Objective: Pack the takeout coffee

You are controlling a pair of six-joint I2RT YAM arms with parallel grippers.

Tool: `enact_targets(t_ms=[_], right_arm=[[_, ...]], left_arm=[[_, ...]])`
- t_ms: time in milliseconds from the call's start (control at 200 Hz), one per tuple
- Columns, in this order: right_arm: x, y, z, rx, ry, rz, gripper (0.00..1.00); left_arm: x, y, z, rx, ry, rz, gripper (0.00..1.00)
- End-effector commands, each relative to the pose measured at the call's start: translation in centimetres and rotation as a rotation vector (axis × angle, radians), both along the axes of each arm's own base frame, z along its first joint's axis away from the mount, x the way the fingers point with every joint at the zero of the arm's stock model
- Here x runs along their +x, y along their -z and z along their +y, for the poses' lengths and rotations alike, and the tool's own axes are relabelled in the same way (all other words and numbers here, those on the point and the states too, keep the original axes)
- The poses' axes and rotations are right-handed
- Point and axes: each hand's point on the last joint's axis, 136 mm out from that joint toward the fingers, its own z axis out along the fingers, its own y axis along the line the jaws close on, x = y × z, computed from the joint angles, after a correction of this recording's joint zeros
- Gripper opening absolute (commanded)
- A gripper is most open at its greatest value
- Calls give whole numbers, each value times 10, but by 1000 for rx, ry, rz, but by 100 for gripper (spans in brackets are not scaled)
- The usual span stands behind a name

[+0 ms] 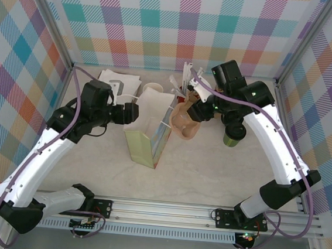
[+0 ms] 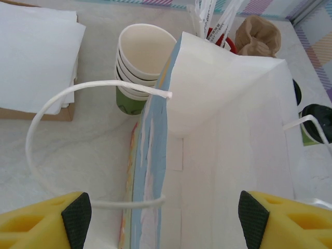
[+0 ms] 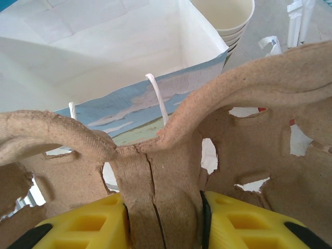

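Note:
The takeout coffee (image 1: 234,134), an olive-green cup with a black lid, stands on the table right of the bag, under my right arm; its lid (image 2: 320,116) peeks in at the right edge of the left wrist view. An open white paper bag (image 1: 150,136) with a painted outside stands mid-table. My right gripper (image 1: 200,107) is shut on the middle ridge of a brown pulp cup carrier (image 3: 161,171), held just beside the bag's mouth. My left gripper (image 2: 165,220) is open, its fingers (image 2: 77,218) either side of the bag's near wall (image 2: 150,171) without touching it.
A stack of lidless cream cups (image 1: 152,89) and a red cup of white stirrers (image 1: 187,90) stand behind the bag. White napkins (image 1: 120,80) lie at the back left. The bag's cord handle (image 2: 41,119) loops out to the left. Checked walls close the back and sides.

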Motion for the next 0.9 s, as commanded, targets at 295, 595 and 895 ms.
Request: enact_targets(t_ms=[295, 595, 895], right_arm=[[-24, -35, 3, 98, -39, -11, 37], [-42, -57, 3, 178, -57, -2, 37], [-60, -93, 21, 333, -148, 36, 37]], left_arm=[[33, 38, -1, 95, 11, -34, 56], [31, 38, -20, 24, 96, -26, 17], [28, 23, -55, -97, 224, -9, 6]])
